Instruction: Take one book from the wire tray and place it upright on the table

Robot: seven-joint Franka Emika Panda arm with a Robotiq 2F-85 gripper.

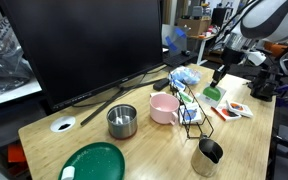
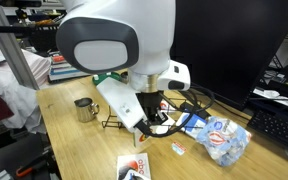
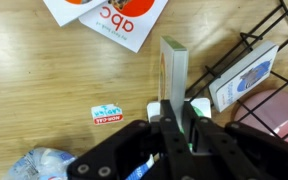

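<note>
Green book [image 3: 174, 68] stands upright, thin edge toward us — our end effector [image 3: 180, 112] is clenched around it, just beside the wire tray [image 1: 194, 120]. Under it we see the wooden worktop [image 3: 44, 80] and a white-and-red booklet [image 3: 109, 15].

1. Setting: a robotics lab or office workroom, as the items below indicate.
2. A large black monitor [image 1: 84, 45] stands on the wooden table [image 1: 154, 150], filling the 10 to 12 o'clock part of an exterior view.
3. A dark keyboard [image 2: 280, 127] lies at 4 o'clock in an exterior view, with black cables [image 2: 199, 100] near it.
4. Cluttered shelves [image 1: 196, 18] show at 1 o'clock, behind the table.
5. A metal frame [image 2: 12, 60] and stacked papers [image 2: 39, 70] sit at 9 o'clock.
6. A white robot arm [image 2: 114, 40] reaches over the table.
</note>
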